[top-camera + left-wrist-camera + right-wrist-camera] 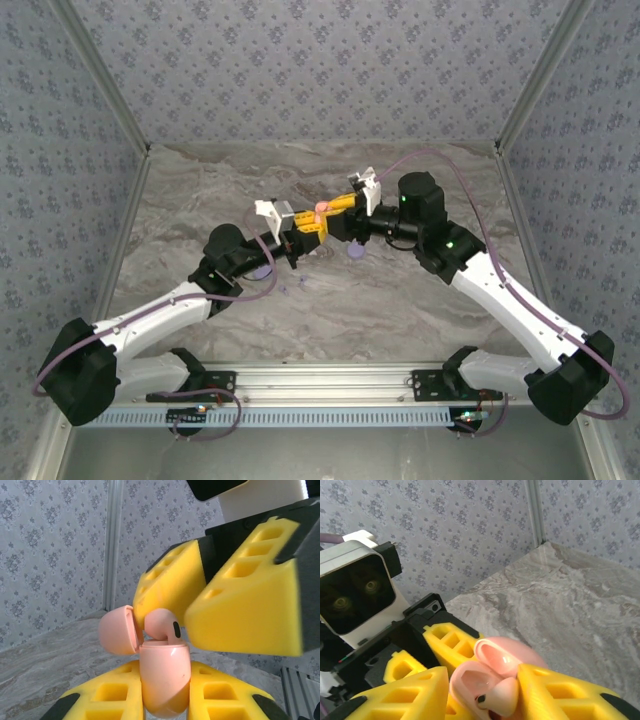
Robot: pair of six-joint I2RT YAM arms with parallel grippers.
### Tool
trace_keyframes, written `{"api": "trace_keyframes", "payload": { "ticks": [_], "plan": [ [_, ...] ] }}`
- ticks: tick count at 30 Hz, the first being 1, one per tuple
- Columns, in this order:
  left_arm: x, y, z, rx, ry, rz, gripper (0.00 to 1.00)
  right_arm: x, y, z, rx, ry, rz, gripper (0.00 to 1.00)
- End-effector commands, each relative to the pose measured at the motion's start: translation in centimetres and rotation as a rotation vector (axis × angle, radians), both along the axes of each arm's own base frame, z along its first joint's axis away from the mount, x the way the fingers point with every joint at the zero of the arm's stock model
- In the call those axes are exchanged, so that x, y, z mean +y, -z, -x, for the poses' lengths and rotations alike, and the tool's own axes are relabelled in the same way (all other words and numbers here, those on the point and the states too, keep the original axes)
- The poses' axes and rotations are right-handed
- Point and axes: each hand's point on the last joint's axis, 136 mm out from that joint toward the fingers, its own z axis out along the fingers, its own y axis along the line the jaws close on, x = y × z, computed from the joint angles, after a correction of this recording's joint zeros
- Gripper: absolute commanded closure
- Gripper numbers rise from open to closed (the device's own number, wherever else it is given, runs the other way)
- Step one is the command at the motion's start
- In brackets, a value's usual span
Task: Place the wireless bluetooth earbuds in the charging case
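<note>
My left gripper (pixel 316 221) (pixel 165 677) is shut on the pink charging case (pixel 322 209) (pixel 165 680), holding it upright above the table with its lid (pixel 117 630) (pixel 512 655) hinged open. A pink earbud (pixel 162 622) (pixel 500 697) stands in the case mouth with its stem inside and its head sticking out. My right gripper (pixel 330 208) (pixel 482 687) comes in from the opposite side, its yellow fingers (pixel 245 605) open around the bud's head. The black and lilac buds are hard to make out.
On the marbled table, a lilac round piece (pixel 356 252) lies below the right gripper. Another lilac piece (pixel 262 270) lies beside the left arm, with tiny lilac bits (pixel 303 284) near it. Patterned walls enclose the table on three sides.
</note>
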Motion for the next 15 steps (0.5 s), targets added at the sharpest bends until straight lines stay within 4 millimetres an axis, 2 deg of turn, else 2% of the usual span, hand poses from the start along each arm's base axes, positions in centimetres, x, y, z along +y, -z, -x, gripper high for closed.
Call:
{"api": "trace_keyframes", "payload": {
  "ticks": [1, 6, 10, 11, 15],
  "plan": [
    [0.2, -3.4, 0.6, -0.077, 0.007, 0.072, 1.0, -0.5, -2.5, 0.5, -0.02, -0.014, -0.036, 0.47],
    [0.8, -2.8, 0.3, -0.08, -0.038, 0.047, 1.0, -2.0, -3.8, -0.1, -0.032, 0.051, -0.054, 0.34],
    [1.6, -3.0, 0.5, -0.107, -0.069, 0.052, 1.0, -2.6, -3.3, -0.9, 0.014, 0.089, -0.056, 0.33],
    [1.8, -3.1, 0.6, -0.113, -0.072, 0.056, 1.0, -2.7, -4.7, -0.9, 0.0, 0.088, -0.077, 0.33],
    [2.2, -3.7, 1.0, -0.136, -0.076, 0.083, 1.0, -2.8, -4.5, -1.6, 0.04, 0.104, -0.079, 0.34]
  ]
}}
